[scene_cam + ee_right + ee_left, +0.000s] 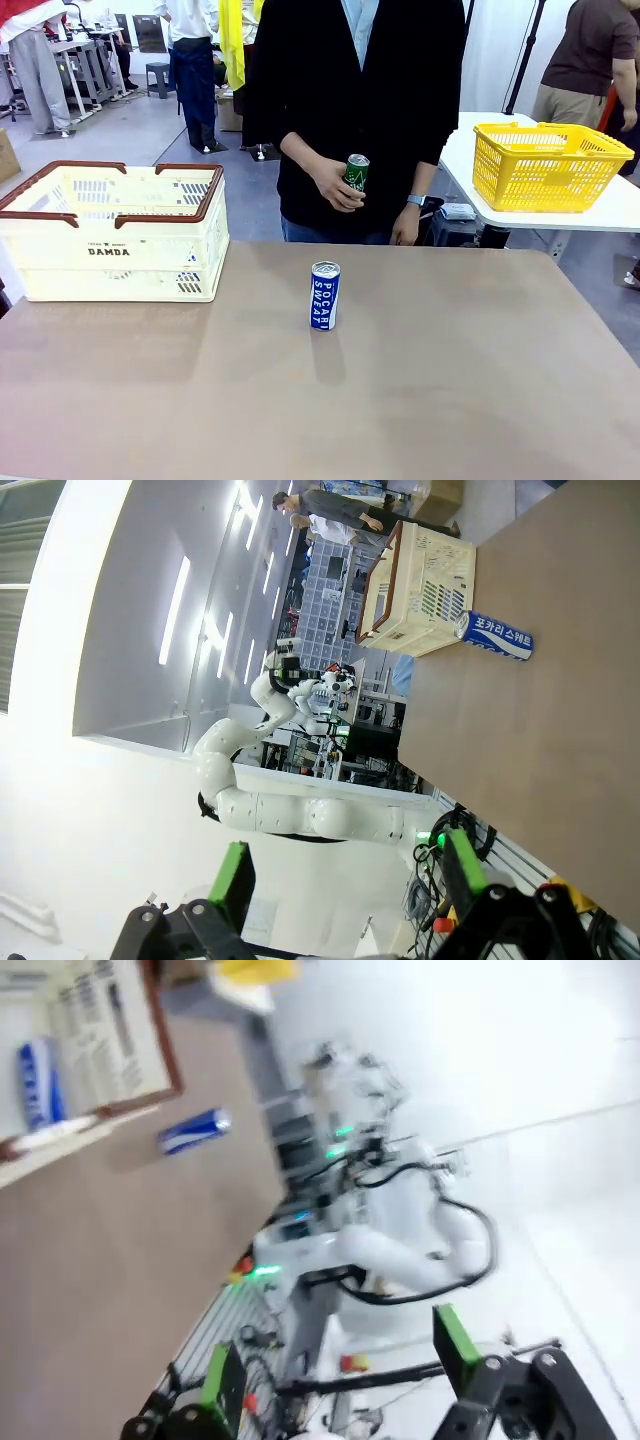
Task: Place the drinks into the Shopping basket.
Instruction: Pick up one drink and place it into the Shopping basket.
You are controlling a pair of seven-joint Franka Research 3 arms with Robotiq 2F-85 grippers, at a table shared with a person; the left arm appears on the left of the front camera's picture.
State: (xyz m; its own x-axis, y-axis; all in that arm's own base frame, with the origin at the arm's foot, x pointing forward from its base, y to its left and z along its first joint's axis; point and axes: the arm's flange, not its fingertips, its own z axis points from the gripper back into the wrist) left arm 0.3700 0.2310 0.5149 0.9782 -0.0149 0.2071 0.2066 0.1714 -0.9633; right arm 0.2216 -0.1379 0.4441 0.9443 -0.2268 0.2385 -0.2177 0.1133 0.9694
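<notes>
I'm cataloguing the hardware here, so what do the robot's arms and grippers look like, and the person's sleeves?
The left arm and right arm are glossy white with rounded joints; black cables loop along the right one. The left gripper and right gripper are black with green pads. The person wears long black sleeves and a light-blue wristband.

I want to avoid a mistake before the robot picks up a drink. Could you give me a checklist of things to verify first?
1. Blue can upright and free on the table: ok.
2. Shopping basket top open: ok.
3. Left gripper open and empty: ok.
4. Right gripper open and empty: ok.
5. Green can set on the table: not ok, the person's hand holds it.
6. Free room inside the basket: cannot tell.
</notes>
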